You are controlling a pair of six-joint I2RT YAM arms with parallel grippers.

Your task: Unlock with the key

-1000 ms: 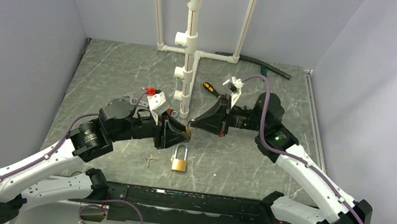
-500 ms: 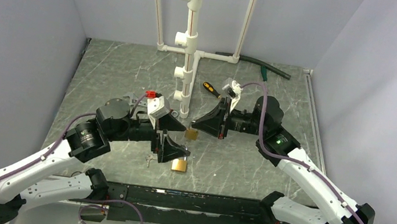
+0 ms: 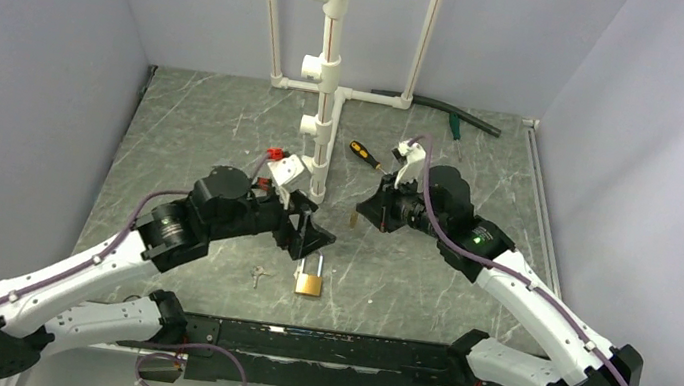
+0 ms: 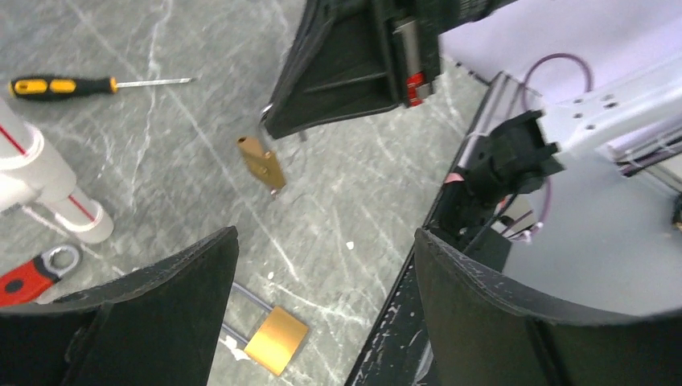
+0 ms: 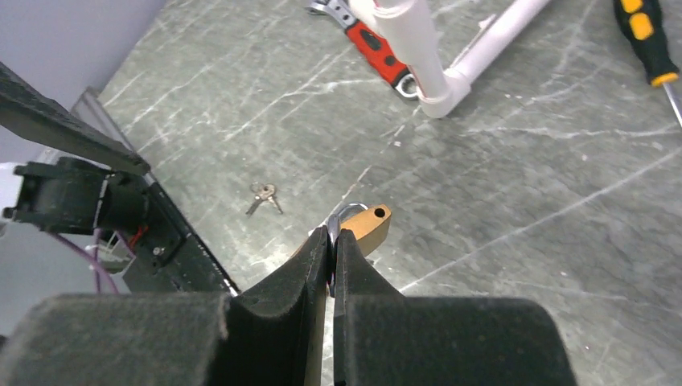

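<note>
The key point(image 3: 257, 275) is a small silver bunch lying on the table left of the larger brass padlock point(image 3: 309, 282); it also shows in the right wrist view point(image 5: 263, 195). My left gripper point(image 3: 314, 239) is open and empty, hovering high above and behind that padlock point(image 4: 276, 339); the table shows between its jaws point(image 4: 326, 241). My right gripper point(image 5: 331, 241) is shut on the silver shackle of a small brass padlock point(image 5: 367, 226) and holds it off the table point(image 3: 353, 221). That padlock hangs from the right fingers in the left wrist view point(image 4: 261, 163).
A white PVC pipe stand point(image 3: 327, 100) rises behind the grippers. A red-handled wrench point(image 5: 370, 44) lies at its foot and a black-and-orange screwdriver point(image 3: 365, 154) to its right. A dark hose point(image 3: 450, 115) lies at the back right. The black base rail point(image 3: 316, 346) runs along the near edge.
My left gripper let go of the small padlock and opened, but barely moved. My right gripper turned and drew back to the right with the small padlock.
</note>
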